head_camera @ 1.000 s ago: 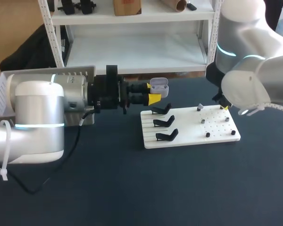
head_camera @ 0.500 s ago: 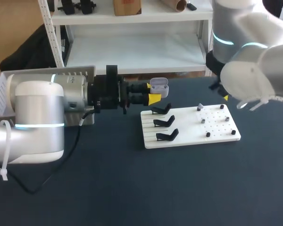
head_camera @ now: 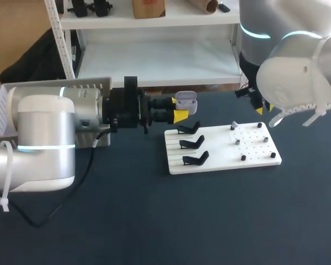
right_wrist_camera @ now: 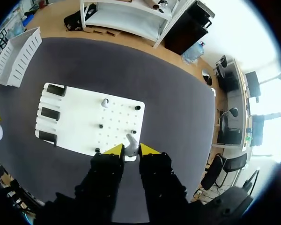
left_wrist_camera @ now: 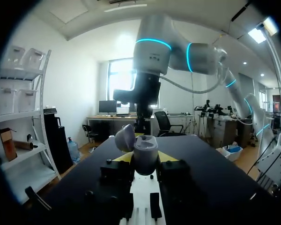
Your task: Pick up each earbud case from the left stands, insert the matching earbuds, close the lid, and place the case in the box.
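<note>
1. Earbud case (head_camera: 186, 101), grey-white with its lid flipped open, is clamped in the left tool (head_camera: 180, 110) and held in the air near the white board (head_camera: 220, 150).
2. Three black stands (head_camera: 191, 143) on the board's left part, small pegs (head_camera: 238, 142) on its right.
3. Right tool (right_wrist_camera: 127, 150) is raised over the peg side, pinching a small grey earbud (right_wrist_camera: 130, 140).
4. White basket (head_camera: 3, 102) at the left end of the bench (head_camera: 154, 221).

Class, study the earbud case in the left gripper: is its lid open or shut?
Open. In the left gripper, the earbud case shows its lid tilted up and back, off the body's top.
</note>
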{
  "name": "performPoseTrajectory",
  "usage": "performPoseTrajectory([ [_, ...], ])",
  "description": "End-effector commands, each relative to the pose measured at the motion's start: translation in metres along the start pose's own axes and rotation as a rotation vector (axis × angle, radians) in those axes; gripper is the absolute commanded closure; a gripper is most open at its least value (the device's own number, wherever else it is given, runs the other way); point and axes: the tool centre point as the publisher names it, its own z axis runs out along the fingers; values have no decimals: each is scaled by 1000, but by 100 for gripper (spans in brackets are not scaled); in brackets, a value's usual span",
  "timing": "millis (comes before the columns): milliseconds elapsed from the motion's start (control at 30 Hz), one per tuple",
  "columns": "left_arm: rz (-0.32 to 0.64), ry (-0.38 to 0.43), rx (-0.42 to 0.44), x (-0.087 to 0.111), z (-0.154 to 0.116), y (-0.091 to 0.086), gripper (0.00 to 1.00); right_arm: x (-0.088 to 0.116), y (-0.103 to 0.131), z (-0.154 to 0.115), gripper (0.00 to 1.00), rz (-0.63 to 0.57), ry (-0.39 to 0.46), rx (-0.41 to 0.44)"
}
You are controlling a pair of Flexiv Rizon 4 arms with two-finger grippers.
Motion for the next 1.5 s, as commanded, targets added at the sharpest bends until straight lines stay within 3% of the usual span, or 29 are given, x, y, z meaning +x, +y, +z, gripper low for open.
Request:
performPoseTrajectory([
  [33,2,-3,-5,1,0,-1,100,-2,0,0,100,1,3,0],
  [267,2,-3,-5,1,0,-1,100,-2,0,0,100,1,3,0],
  [300,2,-3,-5,1,0,-1,100,-3,3,0,100,69,71,98],
  [333,2,-3,-5,1,0,-1,100,-4,10,-11,100,113,35,108],
  [367,2,-3,-5,1,0,-1,100,-6,13,-20,100,217,75,127],
  [433,2,-3,-5,1,0,-1,100,-6,22,-42,100,335,63,124],
  [467,2,-3,-5,1,0,-1,100,-4,25,-50,100,395,106,168],
  [500,2,-3,-5,1,0,-1,100,-4,30,-60,100,427,82,124],
  [600,2,-3,-5,1,0,-1,100,0,49,-84,100,509,89,172],
  [967,2,-3,-5,1,0,-1,100,24,84,-135,100,649,139,72],
  [1200,2,-3,-5,1,0,-1,100,35,104,-156,100,753,196,69],
  [1500,2,-3,-5,1,0,-1,100,35,104,-156,100,753,196,69],
])
